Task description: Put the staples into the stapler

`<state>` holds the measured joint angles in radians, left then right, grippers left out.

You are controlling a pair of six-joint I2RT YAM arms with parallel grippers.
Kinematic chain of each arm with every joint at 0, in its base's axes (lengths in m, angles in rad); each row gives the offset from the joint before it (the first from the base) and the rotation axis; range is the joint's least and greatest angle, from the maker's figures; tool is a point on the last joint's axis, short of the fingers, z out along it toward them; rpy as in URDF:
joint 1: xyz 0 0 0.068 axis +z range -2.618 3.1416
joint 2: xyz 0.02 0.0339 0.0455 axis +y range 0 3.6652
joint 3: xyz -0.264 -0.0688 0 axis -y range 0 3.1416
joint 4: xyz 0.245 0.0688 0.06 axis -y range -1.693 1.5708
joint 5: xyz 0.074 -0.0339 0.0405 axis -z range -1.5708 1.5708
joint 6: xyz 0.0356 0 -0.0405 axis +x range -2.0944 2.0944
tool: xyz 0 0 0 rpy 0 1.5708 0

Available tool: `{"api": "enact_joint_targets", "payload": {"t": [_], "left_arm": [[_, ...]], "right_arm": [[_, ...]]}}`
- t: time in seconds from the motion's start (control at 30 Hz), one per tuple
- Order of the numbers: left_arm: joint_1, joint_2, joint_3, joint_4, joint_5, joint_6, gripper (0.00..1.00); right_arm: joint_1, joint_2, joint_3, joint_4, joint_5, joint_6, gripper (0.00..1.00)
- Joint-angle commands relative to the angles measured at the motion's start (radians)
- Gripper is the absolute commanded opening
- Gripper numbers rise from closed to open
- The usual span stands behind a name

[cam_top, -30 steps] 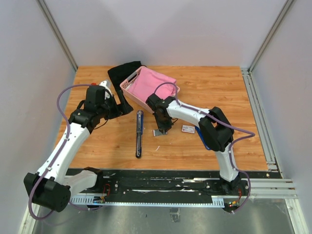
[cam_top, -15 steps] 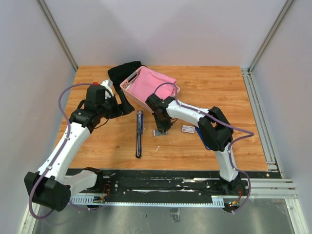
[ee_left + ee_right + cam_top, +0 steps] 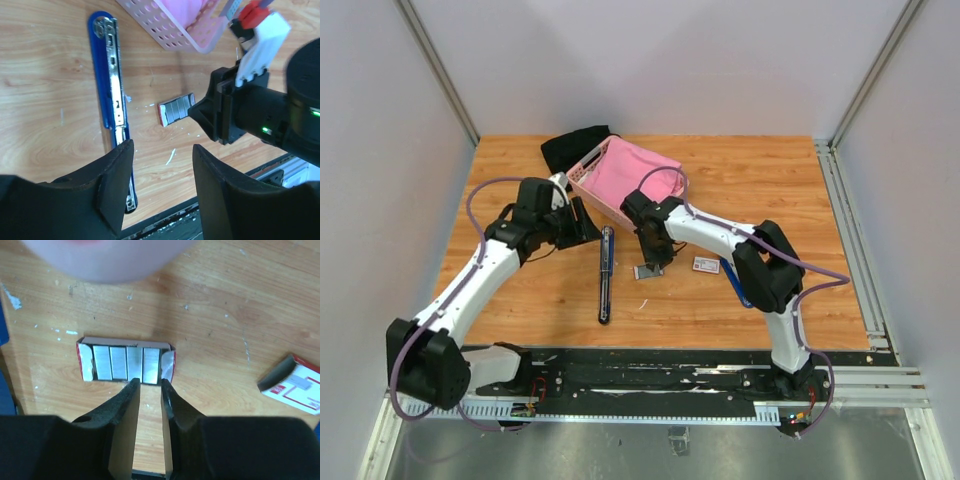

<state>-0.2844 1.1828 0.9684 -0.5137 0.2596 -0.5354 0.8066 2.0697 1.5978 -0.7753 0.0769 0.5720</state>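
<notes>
2 sets of jaws: left jaws spread above the stapler (image 3: 113,85); right jaws narrowly parted, empty, at the staples (image 3: 126,363).

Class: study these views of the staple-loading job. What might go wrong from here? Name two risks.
1. The right gripper has its jaws narrowly apart at the edge of the staples, which lie in side-by-side rows: it may shove them or grab too many.
2. The stapler lies open and unheld, with the left gripper open nearby: it may slide during loading.
</notes>
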Motion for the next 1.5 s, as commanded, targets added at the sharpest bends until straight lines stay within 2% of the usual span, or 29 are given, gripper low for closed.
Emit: {"api": "enact_joint_targets", "payload": {"t": [0.0, 0.27, 0.43, 0.57, 0.83, 0.97, 1.27, 1.47], "left_arm": [[-0.075, 0.096, 0.015, 0.069, 0.010, -0.051, 0.54], [-0.184, 0.314, 0.080, 0.098, -0.032, -0.107, 0.46], [-0.206, 0.448, 0.117, 0.121, -0.023, -0.127, 0.40], [-0.216, 0.513, 0.117, 0.139, -0.003, -0.137, 0.40], [-0.220, 0.585, 0.111, 0.181, 0.033, -0.146, 0.39], [-0.226, 0.615, 0.103, 0.182, 0.038, -0.141, 0.29], [-0.231, 0.640, 0.088, 0.196, 0.056, -0.142, 0.28], [-0.233, 0.654, 0.076, 0.175, 0.038, -0.144, 0.22]], "right_arm": [[-0.016, -0.083, 0.029, -0.047, 0.047, -0.021, 0.26], [-0.051, -0.170, -0.020, -0.035, 0.019, -0.039, 0.26], [-0.062, -0.191, -0.047, -0.003, -0.002, -0.052, 0.26], [-0.065, -0.205, -0.065, 0.025, -0.018, -0.054, 0.29], [-0.064, -0.194, -0.079, 0.055, -0.043, -0.045, 0.29], [-0.065, -0.195, -0.091, 0.066, -0.045, -0.037, 0.29], [-0.065, -0.195, -0.112, 0.080, -0.056, -0.022, 0.29], [-0.063, -0.187, -0.125, 0.103, -0.079, -0.017, 0.29]]}}
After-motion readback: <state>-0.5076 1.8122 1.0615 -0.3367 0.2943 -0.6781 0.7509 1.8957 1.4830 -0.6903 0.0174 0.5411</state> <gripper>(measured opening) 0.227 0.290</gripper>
